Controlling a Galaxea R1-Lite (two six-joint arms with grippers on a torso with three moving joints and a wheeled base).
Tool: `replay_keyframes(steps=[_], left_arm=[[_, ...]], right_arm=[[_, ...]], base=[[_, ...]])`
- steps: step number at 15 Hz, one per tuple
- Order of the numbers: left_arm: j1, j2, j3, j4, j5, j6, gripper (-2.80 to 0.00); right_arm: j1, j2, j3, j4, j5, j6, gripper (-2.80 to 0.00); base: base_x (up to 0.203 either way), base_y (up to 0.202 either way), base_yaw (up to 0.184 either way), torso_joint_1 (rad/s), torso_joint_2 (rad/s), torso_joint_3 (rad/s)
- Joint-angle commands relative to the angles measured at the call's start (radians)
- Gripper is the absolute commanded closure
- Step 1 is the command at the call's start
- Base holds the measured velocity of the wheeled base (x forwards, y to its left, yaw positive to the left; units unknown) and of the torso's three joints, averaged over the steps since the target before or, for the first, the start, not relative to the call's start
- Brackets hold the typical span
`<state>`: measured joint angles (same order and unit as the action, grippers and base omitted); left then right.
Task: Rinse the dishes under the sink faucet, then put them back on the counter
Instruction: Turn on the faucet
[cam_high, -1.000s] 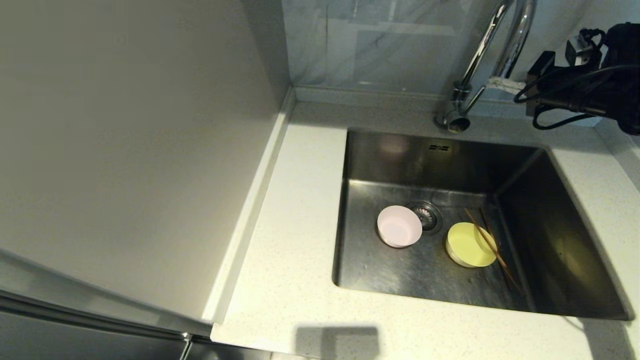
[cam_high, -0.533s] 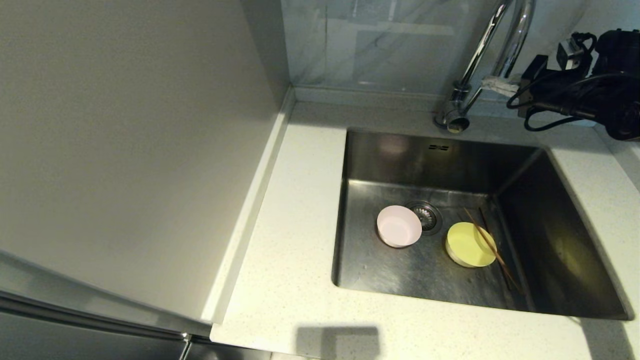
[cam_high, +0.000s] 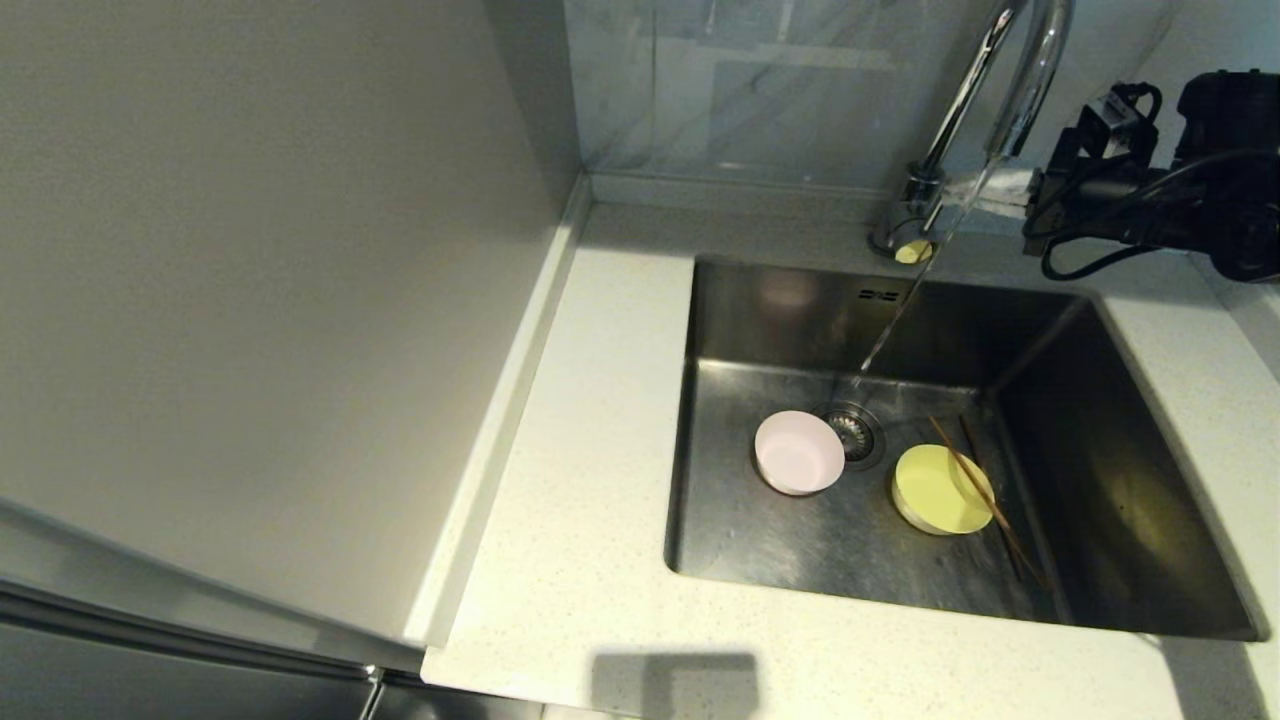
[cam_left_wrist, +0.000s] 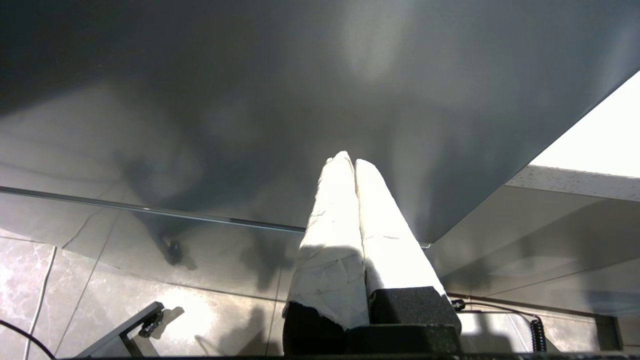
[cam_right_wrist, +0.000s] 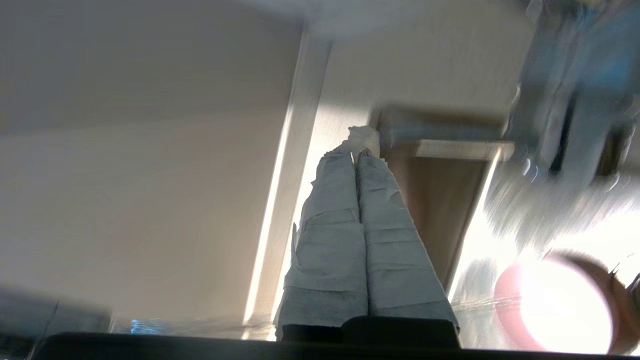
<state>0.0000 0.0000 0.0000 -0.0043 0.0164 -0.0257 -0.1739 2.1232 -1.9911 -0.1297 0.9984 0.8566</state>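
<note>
The chrome faucet (cam_high: 1012, 90) is running, and a thin stream of water (cam_high: 888, 335) lands by the drain of the steel sink (cam_high: 1110, 480). On the basin floor sit a pale pink bowl (cam_high: 798, 453) and a yellow-green bowl (cam_high: 938, 490). Two brown chopsticks (cam_high: 990, 505) lie across the yellow-green bowl's right side. My right gripper (cam_high: 1000, 188) is shut with nothing in it, just right of the faucet's base above the counter (cam_high: 600, 480). The right wrist view shows its wrapped fingers (cam_right_wrist: 345, 210) pressed together. My left gripper (cam_left_wrist: 348, 159) hangs shut, parked low in front of a dark cabinet.
A tall pale panel (cam_high: 250, 280) walls off the counter's left side. Blue-grey wall tile (cam_high: 760, 90) rises behind the faucet. The right arm's black body and cables (cam_high: 1180, 190) hang over the sink's back right corner.
Water has started running from the faucet. My right gripper's wrist has turned and shifted slightly left beside the faucet's base. The bowls and chopsticks have not moved.
</note>
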Motion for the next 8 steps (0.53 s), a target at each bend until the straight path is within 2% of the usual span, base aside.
replay_keyframes(steps=[1, 2, 4, 8], left_arm=[[0.0, -0.003, 0.0, 0.0, 0.0, 0.0, 0.0], [0.0, -0.003, 0.0, 0.0, 0.0, 0.0, 0.0], [0.0, -0.003, 0.0, 0.0, 0.0, 0.0, 0.0], [0.0, -0.003, 0.0, 0.0, 0.0, 0.0, 0.0]], right_arm=[[-0.022, -0.008, 0.001, 0.025, 0.03, 0.002, 0.0], [-0.022, -0.004, 0.001, 0.024, 0.015, -0.002, 0.0], [-0.022, -0.002, 0.001, 0.02, -0.071, -0.008, 0.0], [-0.033, -0.005, 0.001, 0.045, -0.265, -0.18, 0.0]], base=[[0.0, 0.0, 0.0, 0.0, 0.0, 0.0], [0.0, 0.0, 0.0, 0.0, 0.0, 0.0], [0.0, 0.0, 0.0, 0.0, 0.0, 0.0], [0.0, 0.0, 0.0, 0.0, 0.0, 0.0]])
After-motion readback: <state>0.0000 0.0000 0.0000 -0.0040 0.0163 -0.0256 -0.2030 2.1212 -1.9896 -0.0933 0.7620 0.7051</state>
